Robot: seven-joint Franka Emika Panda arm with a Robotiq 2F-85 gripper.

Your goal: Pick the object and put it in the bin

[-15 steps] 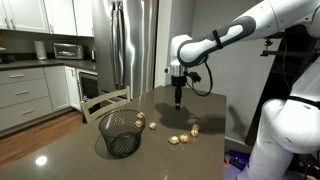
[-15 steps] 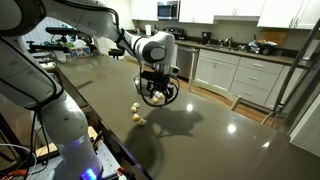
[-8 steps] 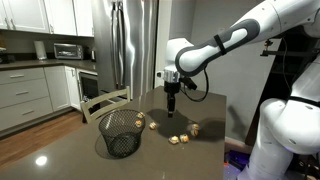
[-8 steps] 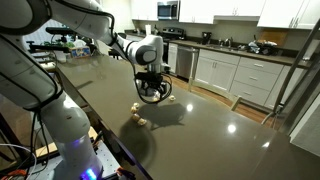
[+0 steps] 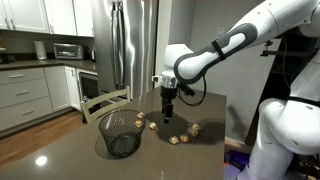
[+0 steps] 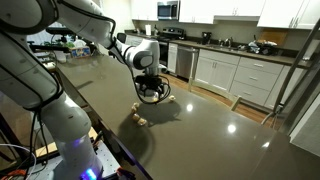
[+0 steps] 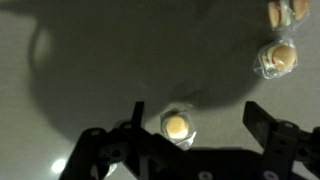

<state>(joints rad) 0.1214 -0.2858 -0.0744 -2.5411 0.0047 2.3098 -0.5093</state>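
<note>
The gripper (image 5: 166,115) hangs nose-down just above the dark table (image 5: 60,160). Its fingers (image 7: 95,150) are spread wide but not yet either side of the object (image 7: 177,126), which lies on the table below them, touched by neither, while the white arm (image 5: 215,50) bends at the wrist above and stretches away to the far right. The bin (image 5: 120,133) stands to the near left, apart from the gripper, with other pale pieces (image 5: 174,139) scattered on the table to the bin's right. Against a second ago, the gripper has come lower and shifted left toward the bin, while bin and pieces lie where they were.
</note>
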